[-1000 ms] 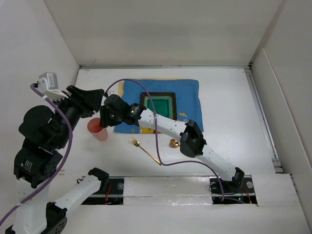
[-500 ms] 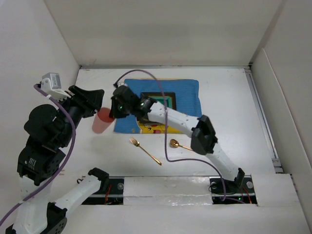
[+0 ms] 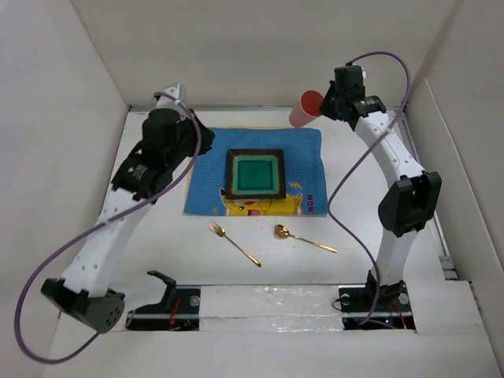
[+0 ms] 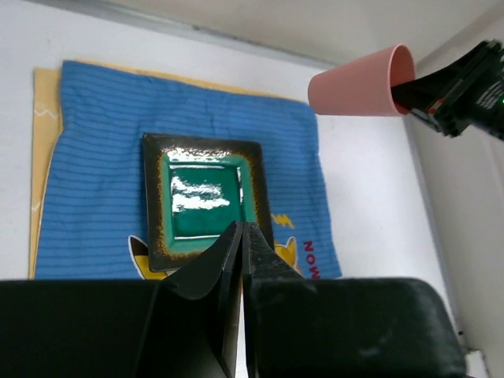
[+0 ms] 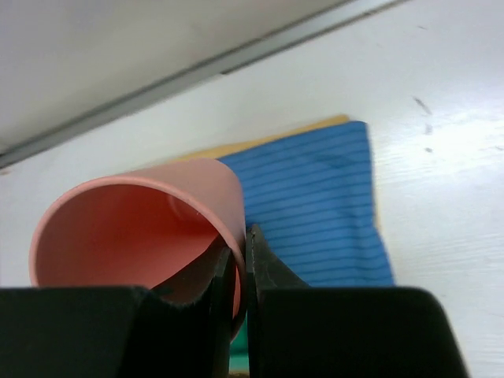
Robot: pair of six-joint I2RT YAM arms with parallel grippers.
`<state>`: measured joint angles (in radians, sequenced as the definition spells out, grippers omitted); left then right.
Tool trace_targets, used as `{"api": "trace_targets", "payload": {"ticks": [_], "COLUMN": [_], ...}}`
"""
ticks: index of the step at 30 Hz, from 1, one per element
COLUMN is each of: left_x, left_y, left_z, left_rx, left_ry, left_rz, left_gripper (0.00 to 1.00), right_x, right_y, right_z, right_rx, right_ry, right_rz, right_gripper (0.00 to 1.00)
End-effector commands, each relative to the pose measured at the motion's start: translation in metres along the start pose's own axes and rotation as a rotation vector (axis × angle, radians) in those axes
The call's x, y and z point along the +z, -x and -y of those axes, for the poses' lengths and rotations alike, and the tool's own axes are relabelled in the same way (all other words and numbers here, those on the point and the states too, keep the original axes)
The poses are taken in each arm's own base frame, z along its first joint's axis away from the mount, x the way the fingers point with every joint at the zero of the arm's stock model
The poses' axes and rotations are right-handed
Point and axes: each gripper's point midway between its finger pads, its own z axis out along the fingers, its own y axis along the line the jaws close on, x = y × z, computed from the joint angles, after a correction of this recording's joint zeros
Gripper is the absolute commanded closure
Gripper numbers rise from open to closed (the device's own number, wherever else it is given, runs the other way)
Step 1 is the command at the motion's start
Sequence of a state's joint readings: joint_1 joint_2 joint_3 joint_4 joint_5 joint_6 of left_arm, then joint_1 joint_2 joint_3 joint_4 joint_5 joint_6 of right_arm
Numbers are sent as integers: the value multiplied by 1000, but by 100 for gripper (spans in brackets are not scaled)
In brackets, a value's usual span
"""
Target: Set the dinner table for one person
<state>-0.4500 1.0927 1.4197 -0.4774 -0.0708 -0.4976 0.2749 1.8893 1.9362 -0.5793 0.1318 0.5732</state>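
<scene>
One smooth, tapered pink cup [image 5: 134, 228], thin wall pinched in right claw [image 5: 242, 246]; left claw [image 4: 242, 236] clenched empty.

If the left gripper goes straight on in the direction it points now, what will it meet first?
Probably the right side wall; the shut fingers aim well above the green plate, though depth is unclear.

We see a blue striped placemat [image 3: 209, 169] with a yellow cartoon figure near the middle of the top view. A square green plate [image 3: 255, 173] with a dark rim lies on it, right of its centre. Below the placemat a gold fork [image 3: 234, 242] lies slanted, and a gold spoon [image 3: 303, 239] lies to its right, apart. A pink cup [image 3: 305, 110] shows tilted at upper right, by the placemat's far right corner. White panels [image 3: 236, 47] wall the scene.
</scene>
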Motion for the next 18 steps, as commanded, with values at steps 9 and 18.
{"api": "trace_targets", "payload": {"ticks": [9,18], "left_x": [85,76], "left_y": [-78,-110], "left_z": [-17,-10], "left_rx": [277,181], "left_ry": [162,64], "left_rz": [-148,-215], "left_gripper": [100,80], "right_x": [52,79], "right_y": [-22,-29], "right_z": [55,78], "right_rx": [-98,-108], "right_ry": [-153,-253], "right_rz": [-137,-154], "right_gripper": [100,100]}}
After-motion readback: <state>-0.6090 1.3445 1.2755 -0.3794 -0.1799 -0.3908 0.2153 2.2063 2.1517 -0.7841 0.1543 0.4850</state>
